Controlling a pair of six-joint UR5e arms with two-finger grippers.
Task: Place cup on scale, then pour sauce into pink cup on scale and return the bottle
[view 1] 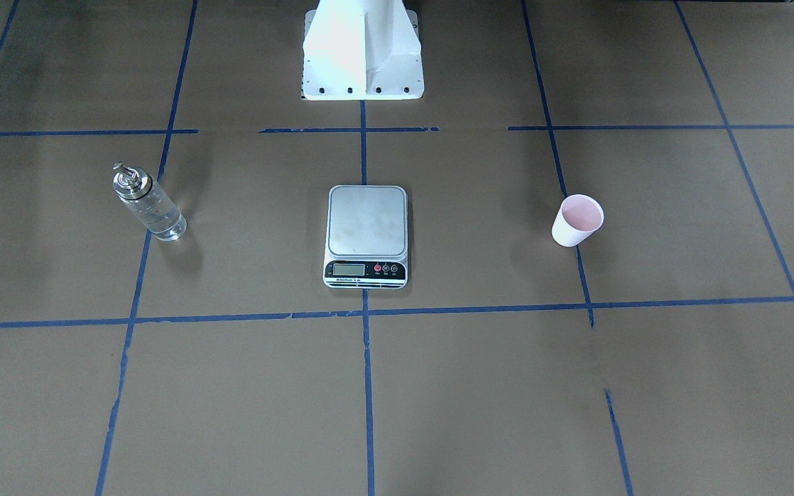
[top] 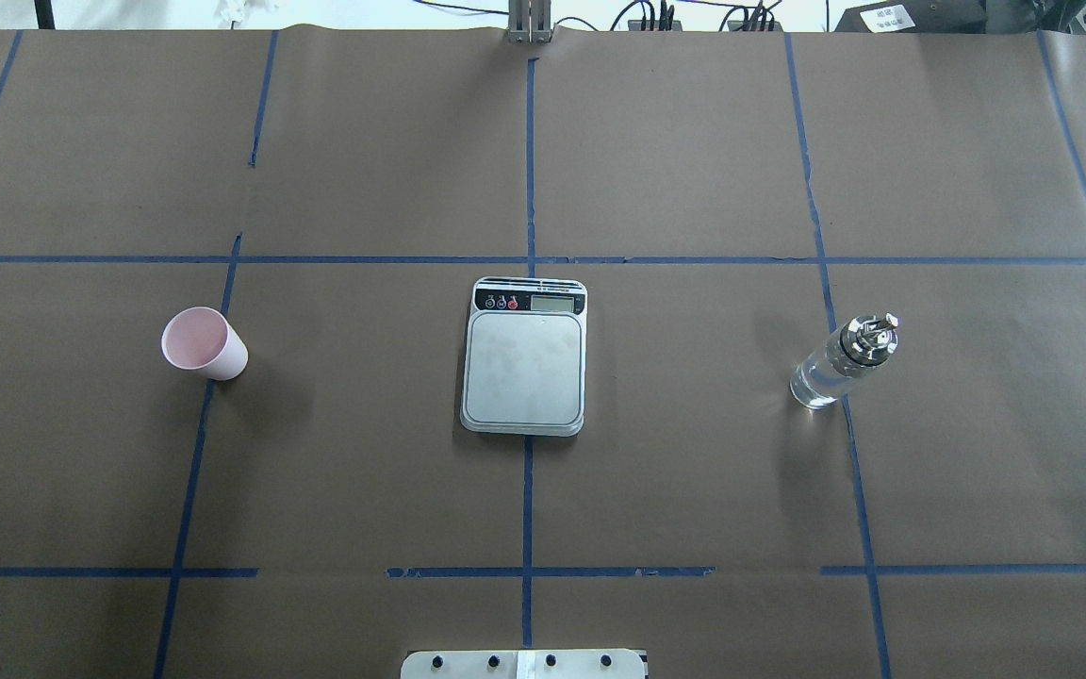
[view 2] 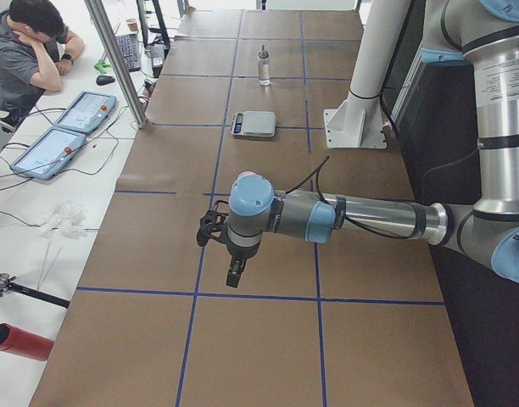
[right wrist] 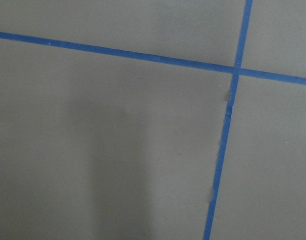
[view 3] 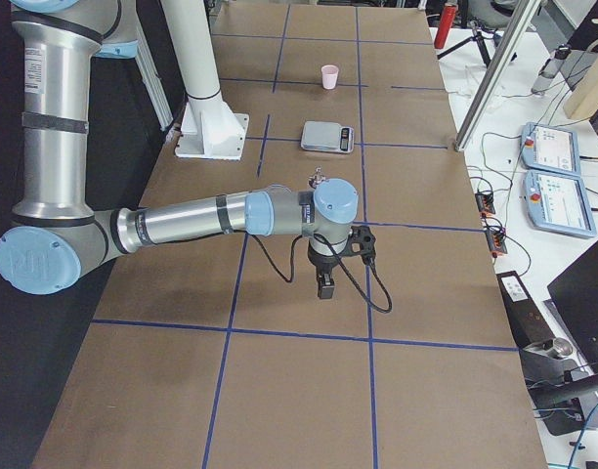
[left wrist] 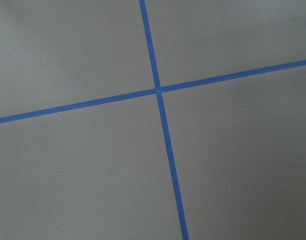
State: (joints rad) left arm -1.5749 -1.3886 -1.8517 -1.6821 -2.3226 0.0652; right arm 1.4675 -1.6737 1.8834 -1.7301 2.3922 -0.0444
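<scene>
The pale pink cup (view 1: 577,220) stands upright on the table on my left side, also in the overhead view (top: 204,344). The scale (view 1: 367,234) lies at the table's middle with its steel platform bare (top: 525,356). The glass bottle (view 1: 149,203) with clear sauce stands upright on my right side (top: 843,363). My left gripper (view 2: 234,275) hangs over the table far left of the cup. My right gripper (view 3: 324,288) hangs far right of the bottle. I cannot tell whether either is open or shut. Both wrist views show only paper and tape.
Brown paper with blue tape lines (top: 528,259) covers the table. The white robot base (view 1: 362,52) stands behind the scale. A seated person (view 2: 30,51), tablets (view 2: 69,127) and cables lie along the far edge. A red cylinder (view 2: 18,342) lies off the table's left end.
</scene>
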